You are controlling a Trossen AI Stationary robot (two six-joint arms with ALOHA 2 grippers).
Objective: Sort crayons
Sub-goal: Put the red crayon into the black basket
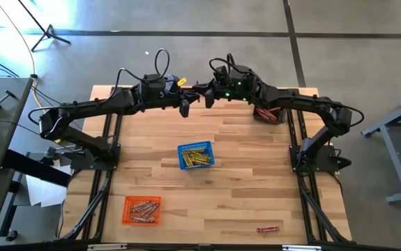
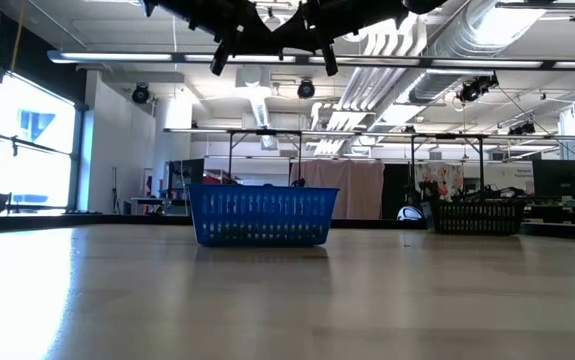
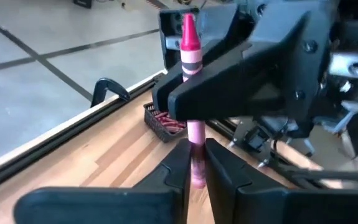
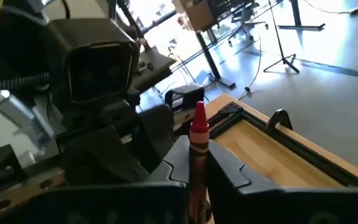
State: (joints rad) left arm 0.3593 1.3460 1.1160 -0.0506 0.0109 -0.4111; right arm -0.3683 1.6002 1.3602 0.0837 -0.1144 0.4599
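Note:
High above the table's far middle my two grippers meet tip to tip around one red-pink crayon (image 3: pixel 190 46), which stands upright with its point up. My left gripper (image 3: pixel 196 168) is shut on the crayon's lower part. My right gripper (image 4: pixel 197 180) is shut on it a little higher. In the high view the left gripper (image 1: pixel 186 104) and the right gripper (image 1: pixel 207 97) almost touch. Another red crayon (image 1: pixel 268 228) lies flat on the table near the front edge. Other crayons lie in the baskets. My left gripper pinches the crayon's lower part (image 3: pixel 197 163) between its two fingers, coming about level from the table's left, fingers across the crayon. The crayon stands upright, lifted well clear of the table. My right gripper pinches the crayon's middle (image 4: pixel 197 163) between its two fingers, coming about level from the table's right, fingers across the crayon. The crayon's pointed end (image 4: pixel 199 118) sticks up above the fingers.
A blue basket (image 1: pixel 196 155) with yellow crayons stands mid-table. An orange basket (image 1: pixel 141 209) with tan crayons stands at the near left. A dark basket (image 1: pixel 268 113) with red crayons stands at the far right, under my right arm. Bare wood lies between them.

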